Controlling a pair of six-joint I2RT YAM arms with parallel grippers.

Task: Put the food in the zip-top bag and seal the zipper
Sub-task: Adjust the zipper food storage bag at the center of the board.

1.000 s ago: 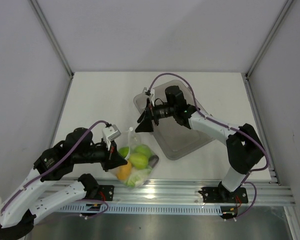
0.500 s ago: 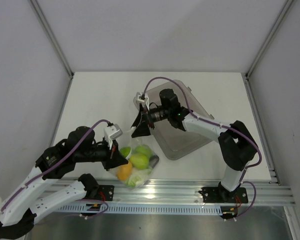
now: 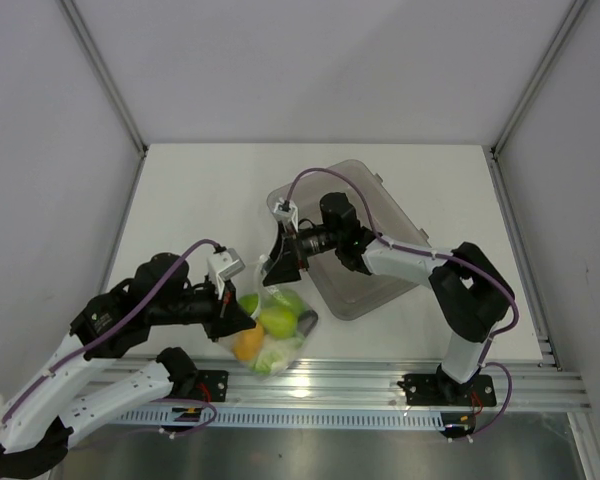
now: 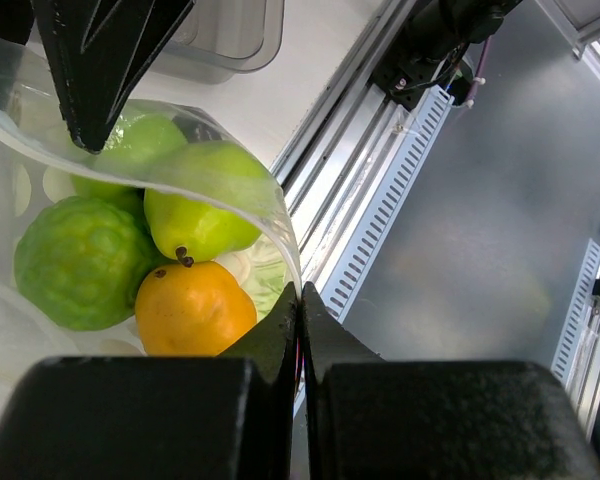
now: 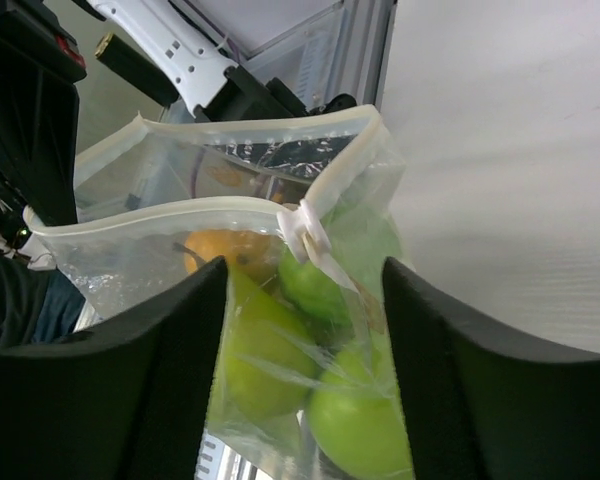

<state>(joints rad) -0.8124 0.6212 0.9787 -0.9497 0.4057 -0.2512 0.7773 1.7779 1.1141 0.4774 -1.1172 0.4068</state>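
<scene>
this looks like a robotics lab test cell, not a home or kitchen. a flat white tabletop is boxed in by plain pale grey wall panels at 9, 12 and 3 o'clock, joined by bare silver aluminium frame struts. at 6 o'clock a slotted silver aluminium rail carries a black-and-white left robot arm at 7 o'clock and a matching right robot arm at 5 o'clock, with exposed purple cables looped along them. the goods are props: a grey translucent rectangular plastic bin near the centre, and beside it, toward 7 o'clock, a clear plastic zip-top bag of small toy fruits.
</scene>
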